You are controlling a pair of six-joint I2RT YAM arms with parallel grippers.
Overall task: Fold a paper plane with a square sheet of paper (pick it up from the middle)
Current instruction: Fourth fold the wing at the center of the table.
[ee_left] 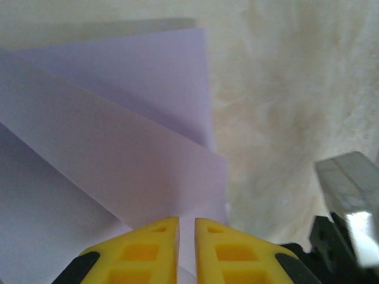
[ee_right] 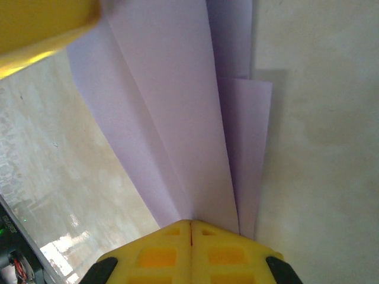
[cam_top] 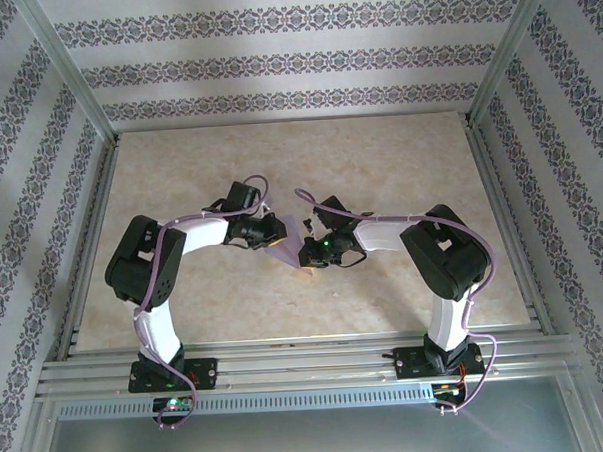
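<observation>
Two robot arms meet over the middle of the marbled beige table [cam_top: 399, 162], with a pale lavender paper plane [cam_top: 285, 247] between them. The right gripper [ee_right: 190, 228] has its yellow fingers pressed fully together on one end of the plane [ee_right: 177, 118], whose long creased flaps fan away from the fingertips, with a shorter flap lying just beside them on the table side. The left gripper [ee_left: 187, 228] stands at the opposite side, its yellow fingers nearly together with only a thin slit between them; the plane's layered folds [ee_left: 118, 148] run right down behind that slit, but it does not hold the paper yet. In the overhead view the left gripper [cam_top: 278, 232] and right gripper [cam_top: 308, 260] sit close together, the lavender paper showing between them just above the tabletop.
</observation>
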